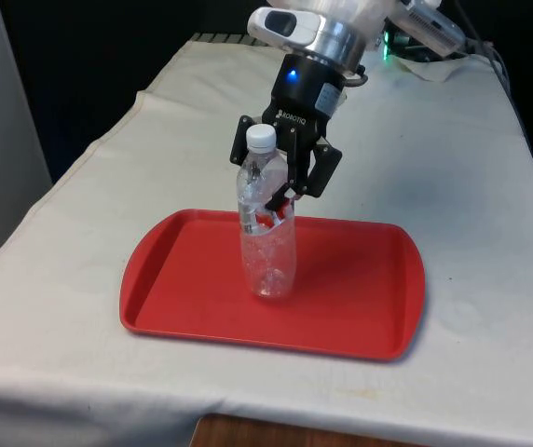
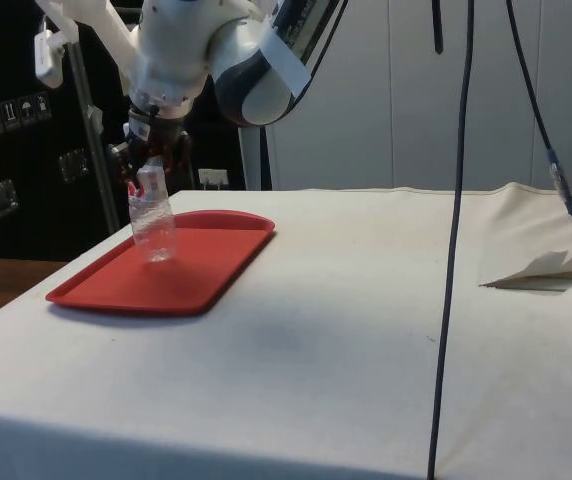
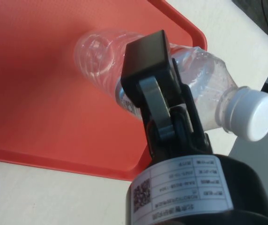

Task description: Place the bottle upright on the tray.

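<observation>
Gripper (image 1: 280,191) black two-finger, clamped on the middle of the bottle (image 1: 266,247), well below the neck; one finger (image 3: 145,70) lies across the crinkled plastic in the wrist view, bottle (image 3: 171,93) squeezed against it. The other finger is behind the bottle, can't see it there. Gripper (image 2: 146,165) comes down at a slant from the white arm (image 2: 196,50).

Bottle clear, crumpled, white cap (image 1: 261,137), standing base-down on the red tray (image 1: 173,289), roughly upright with a slight lean. Base sits near the tray's middle, a bit toward the near rim. Looks empty or nearly so; can't tell for sure. In the side view the bottle (image 2: 152,220) stands on the tray (image 2: 116,290) toward its far part.

Tray red plastic, raised rim, rounded corners, flat on the white cloth (image 1: 471,186) covering the table. Cloth wrinkled, hangs over the edges, a bare wood edge (image 1: 276,433) shows beneath its near hem. Folded bit of cloth or paper (image 2: 546,270) on the table at the side view's right. Black cables (image 2: 456,200) hang down in front of the side camera. Black curtains (image 1: 108,56) behind the table; dark cabinets (image 2: 16,150) and pale wall panels (image 2: 406,100) in the side view.
</observation>
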